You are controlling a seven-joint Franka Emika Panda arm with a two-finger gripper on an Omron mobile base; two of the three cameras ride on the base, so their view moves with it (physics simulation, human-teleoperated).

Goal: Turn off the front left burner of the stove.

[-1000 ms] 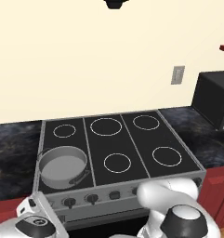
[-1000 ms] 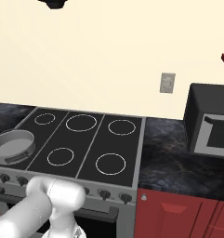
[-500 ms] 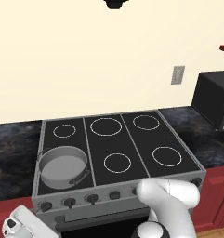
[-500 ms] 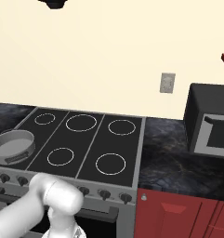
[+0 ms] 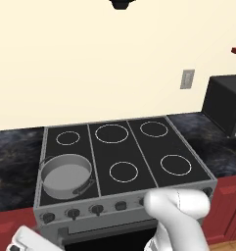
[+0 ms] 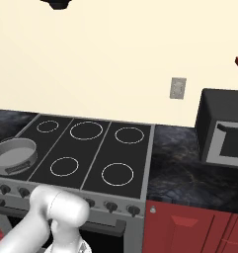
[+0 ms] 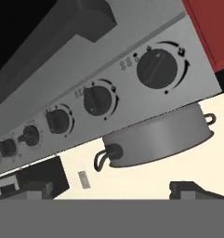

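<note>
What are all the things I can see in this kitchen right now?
Stove: one, grey metal with black glass top, middle of the counter.
Knobs: a row, dark, along the stove's front panel.
Pot: one, grey, on the stove's front left ring.
Microwave: one, black, on the counter right of the stove.
Wall socket: one, grey, on the cream wall.
Counter: dark, marbled, either side of the stove.
Cupboards: red, under the counter.
Arm: one, white, low before the stove.
</note>
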